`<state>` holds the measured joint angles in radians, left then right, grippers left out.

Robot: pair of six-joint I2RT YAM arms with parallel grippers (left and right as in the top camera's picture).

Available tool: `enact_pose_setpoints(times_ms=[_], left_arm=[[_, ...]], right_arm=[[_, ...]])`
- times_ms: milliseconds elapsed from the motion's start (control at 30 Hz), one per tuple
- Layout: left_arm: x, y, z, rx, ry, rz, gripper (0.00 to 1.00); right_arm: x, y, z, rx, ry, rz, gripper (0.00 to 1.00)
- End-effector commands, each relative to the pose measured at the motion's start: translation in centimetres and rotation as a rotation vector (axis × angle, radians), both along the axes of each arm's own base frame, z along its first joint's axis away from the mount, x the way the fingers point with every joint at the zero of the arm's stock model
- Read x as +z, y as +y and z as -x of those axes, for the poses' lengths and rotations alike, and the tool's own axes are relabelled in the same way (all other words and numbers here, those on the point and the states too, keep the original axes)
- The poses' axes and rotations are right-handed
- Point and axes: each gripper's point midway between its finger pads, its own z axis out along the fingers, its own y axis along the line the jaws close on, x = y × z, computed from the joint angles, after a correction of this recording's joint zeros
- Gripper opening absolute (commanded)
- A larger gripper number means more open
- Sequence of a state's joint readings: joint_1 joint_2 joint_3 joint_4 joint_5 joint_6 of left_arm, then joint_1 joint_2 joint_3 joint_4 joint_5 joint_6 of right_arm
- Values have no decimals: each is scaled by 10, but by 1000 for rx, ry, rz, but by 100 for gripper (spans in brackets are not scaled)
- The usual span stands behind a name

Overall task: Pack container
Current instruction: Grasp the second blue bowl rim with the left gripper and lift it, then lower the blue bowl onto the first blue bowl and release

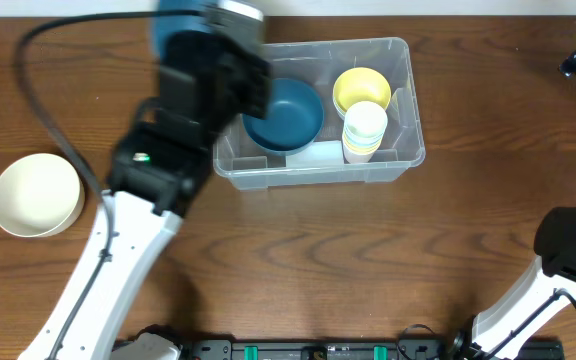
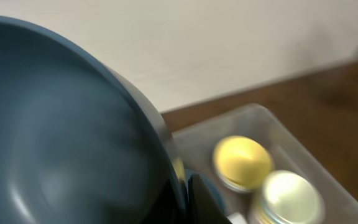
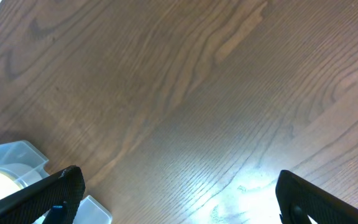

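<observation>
One container (image 1: 318, 172) at far edge, mid-worktop (image 1: 368, 260), partly packed. Two blue bowls: packed blue bowl (image 1: 290, 112) inside; carried bowl (image 2: 61, 124) pinched at rim by left end effector (image 2: 192, 196), jaws mostly hidden, over container's left end. One cream bowl (image 1: 36, 193) by left edge, not yet packed. One yellow cup (image 1: 361, 88) and one white cup stack (image 1: 364, 128) inside. Right end effector (image 3: 179, 180) spread wide, empty.

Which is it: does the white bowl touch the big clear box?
Apart. The overhead view shows the cream bowl far left of the container, with bare table showing between them.
</observation>
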<state>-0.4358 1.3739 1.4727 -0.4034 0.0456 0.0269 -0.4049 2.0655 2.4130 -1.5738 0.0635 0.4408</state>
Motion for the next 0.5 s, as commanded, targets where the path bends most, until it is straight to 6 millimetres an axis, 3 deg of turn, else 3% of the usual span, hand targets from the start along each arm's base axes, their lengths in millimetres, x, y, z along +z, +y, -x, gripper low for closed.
enact_pose_setpoints(times_ms=[0,133,467], left_arm=[[-21,-26,-3,-43,6,-105,6],[-64,-47,-12,-81,94,-162,6],[-174,-66,-35,-102,306,-278,6]], right_arm=[[8,-3,2,-22,-21,11,99],[8,-3,2,-22,-21,11,99],[8,-3,2,-23,-22,11,99]])
